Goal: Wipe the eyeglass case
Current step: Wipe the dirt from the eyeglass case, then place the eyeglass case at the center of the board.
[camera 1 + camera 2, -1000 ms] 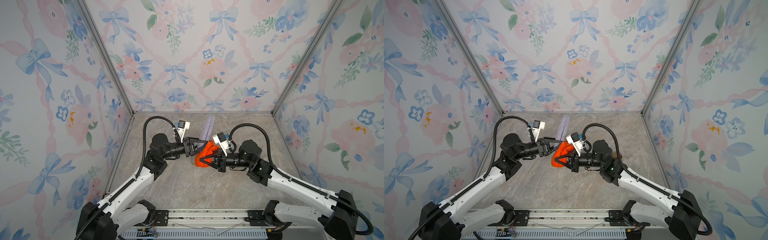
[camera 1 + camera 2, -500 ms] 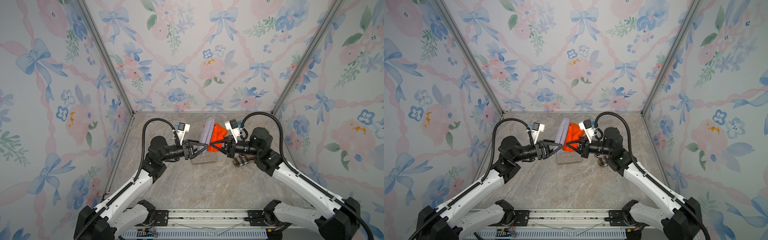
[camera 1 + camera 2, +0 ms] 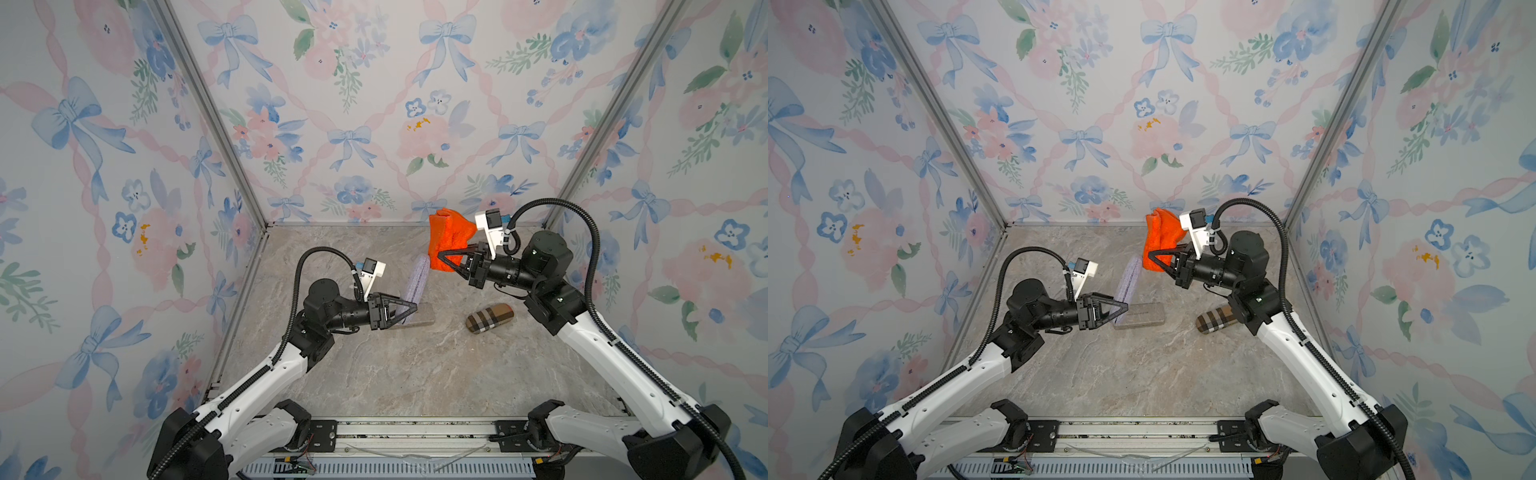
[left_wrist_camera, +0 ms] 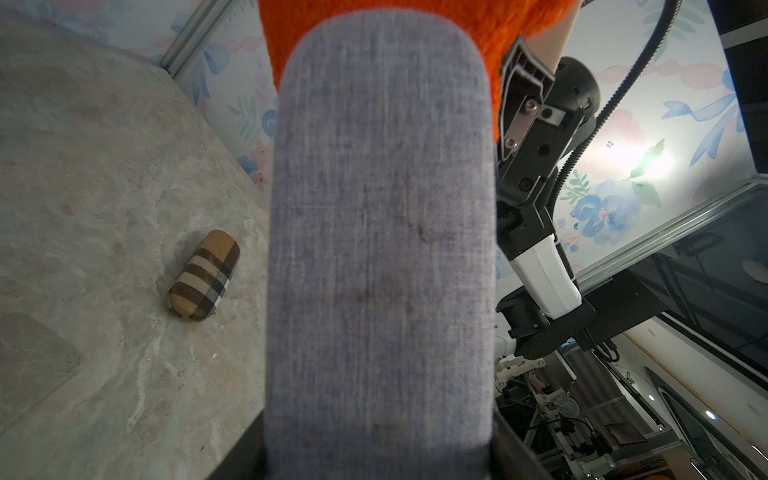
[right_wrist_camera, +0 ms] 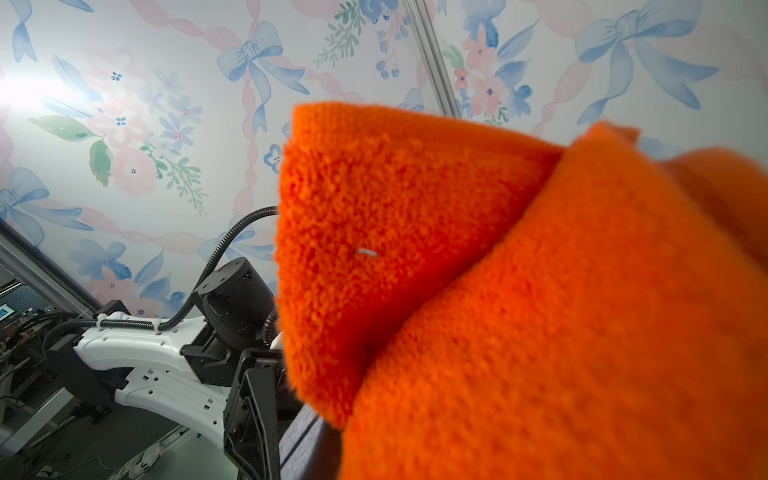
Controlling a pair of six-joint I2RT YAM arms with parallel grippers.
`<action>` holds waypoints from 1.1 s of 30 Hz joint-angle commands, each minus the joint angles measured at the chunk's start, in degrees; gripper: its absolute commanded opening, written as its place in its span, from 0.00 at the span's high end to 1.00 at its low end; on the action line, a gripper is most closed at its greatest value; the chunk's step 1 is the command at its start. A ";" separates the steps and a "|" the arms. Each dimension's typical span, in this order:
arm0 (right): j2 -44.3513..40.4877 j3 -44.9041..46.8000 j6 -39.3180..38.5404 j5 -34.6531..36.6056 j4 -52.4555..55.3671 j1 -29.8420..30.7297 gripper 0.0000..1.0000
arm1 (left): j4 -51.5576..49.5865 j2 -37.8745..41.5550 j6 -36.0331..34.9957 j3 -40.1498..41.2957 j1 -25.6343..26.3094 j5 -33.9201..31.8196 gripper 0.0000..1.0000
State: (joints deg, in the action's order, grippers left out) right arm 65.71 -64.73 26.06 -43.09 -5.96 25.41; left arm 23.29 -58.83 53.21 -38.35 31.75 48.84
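Above tabletop [image 3: 374,374], left hand [image 3: 414,308] clamped on lower end of lavender eyeglass case [image 3: 417,276], propping it upright, tilted, long face exposed for wiping. Right hand [image 3: 440,254] pinched shut on orange cloth [image 3: 449,235], raised by case's top end; contact unclear. Aside, plaid case [image 3: 489,318] lies flat.

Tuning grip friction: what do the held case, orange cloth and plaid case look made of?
Held case: lavender-grey woven fabric cover, matte; crosshatch weave shows, faint dark smudges.
Orange cloth: fluffy microfibre or terry, going by its looped pile.
Plaid case: tan check covering, fabric or coated canvas; too small to tell.
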 commanded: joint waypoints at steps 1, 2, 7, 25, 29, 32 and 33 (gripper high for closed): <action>-3.02 1.76 -0.85 2.18 2.25 -2.13 1.00 | -4.59 -0.63 -4.39 -1.19 0.33 1.61 0.65; -3.88 2.56 -0.92 2.80 3.80 -2.59 1.00 | -7.27 -1.19 -6.70 -2.00 0.54 0.73 0.65; -8.30 5.61 -3.83 8.87 14.48 -2.79 1.00 | -20.54 -4.84 -15.76 -6.24 4.06 -8.16 0.64; -16.57 14.93 -6.28 14.35 24.82 -2.43 1.00 | -43.69 -10.24 13.86 -0.02 26.50 -57.03 0.64; -17.53 16.23 -6.52 13.82 24.64 -2.49 1.00 | -45.88 -13.10 20.95 -0.45 29.79 -57.62 0.62; -18.63 17.18 -6.12 13.99 24.33 -2.56 1.00 | -45.91 -15.67 26.52 0.89 32.06 -55.64 0.63; -19.17 17.31 -6.12 13.99 24.41 -2.49 1.00 | -45.84 -16.61 27.87 1.01 33.06 -55.27 0.63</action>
State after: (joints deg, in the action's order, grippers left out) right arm 48.14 -48.31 20.73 -29.47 18.44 22.92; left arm -21.12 -73.69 73.21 -37.60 63.05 -5.67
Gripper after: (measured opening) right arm 0.109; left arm 0.591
